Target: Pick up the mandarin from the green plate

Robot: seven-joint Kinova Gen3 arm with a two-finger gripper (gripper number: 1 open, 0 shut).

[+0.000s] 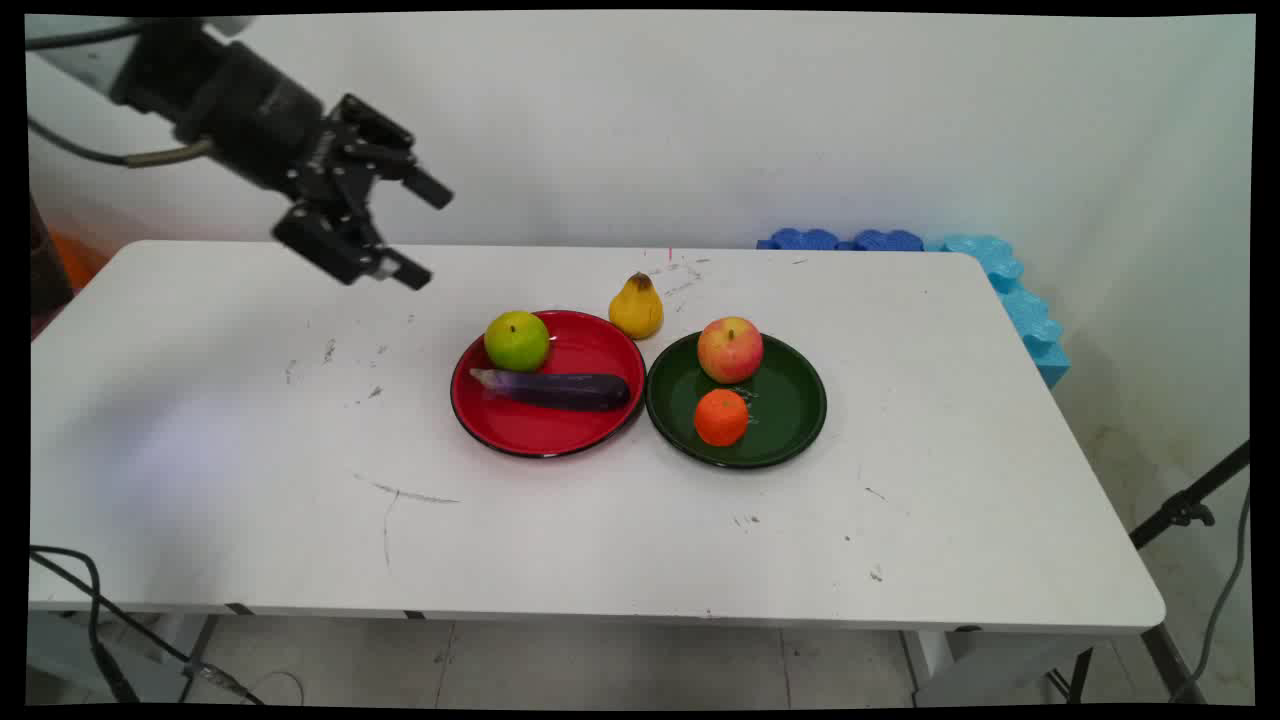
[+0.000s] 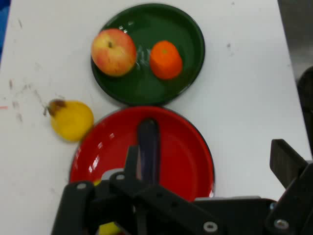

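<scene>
My gripper (image 1: 424,235) hangs open and empty above the table's back left, up and to the left of the red plate (image 1: 520,430). A green apple (image 1: 517,340) and a purple eggplant (image 1: 555,389) lie on that plate. Touching its right rim is a dark green plate (image 1: 790,410) with a red-yellow apple (image 1: 730,349) and an orange (image 1: 721,417). A yellow pear (image 1: 637,306) stands on the table behind the two plates. The hand view shows the gripper (image 2: 210,164) over the red plate (image 2: 181,152), the eggplant (image 2: 148,147), pear (image 2: 71,120), green plate (image 2: 127,85), apple (image 2: 113,52) and orange (image 2: 166,59).
Blue foam pieces (image 1: 1000,270) lie along the table's back right corner and right side. A black stand leg (image 1: 1185,510) rises beyond the right edge. Black cables (image 1: 90,600) hang at the front left corner.
</scene>
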